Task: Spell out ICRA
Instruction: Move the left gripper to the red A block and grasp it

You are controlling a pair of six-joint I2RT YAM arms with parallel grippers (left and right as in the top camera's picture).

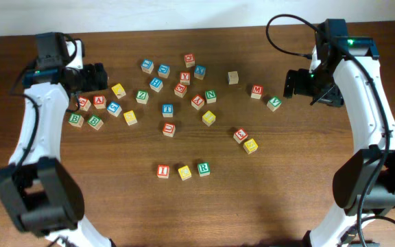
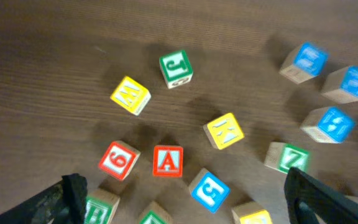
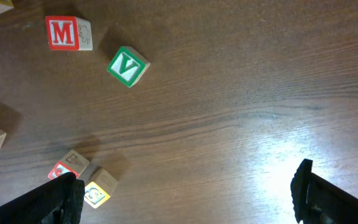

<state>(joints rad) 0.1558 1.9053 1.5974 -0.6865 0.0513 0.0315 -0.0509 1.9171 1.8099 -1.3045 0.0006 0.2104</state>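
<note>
Currently on the counter, item one: the red I cube, the yellow cube and the green R cube, set in a row on the robot's side of the scatter, each just beside the next. The yellow one's letter is too small to read from overhead, though it is likely the C. Item two, the piece you lack: the red A cube, lying flat with its letter up in the scatter at the left. It has a red 6 cube just beside it and a blue cube close at its lower corner. Handling, by judgement: a small wooden block, light, rigid, not fragile, with fairly smooth faces. Take it squarely by two opposite side faces, choosing the pair that keeps your fingers off the neighbours. Item three: the left end effector, jaws wide and empty, wrist angled down over that cluster, the A lying well below its fingers. Item four: the right end effector, jaws wide and empty, hanging over bare wood near the green V cube, well apart from the row.
</note>
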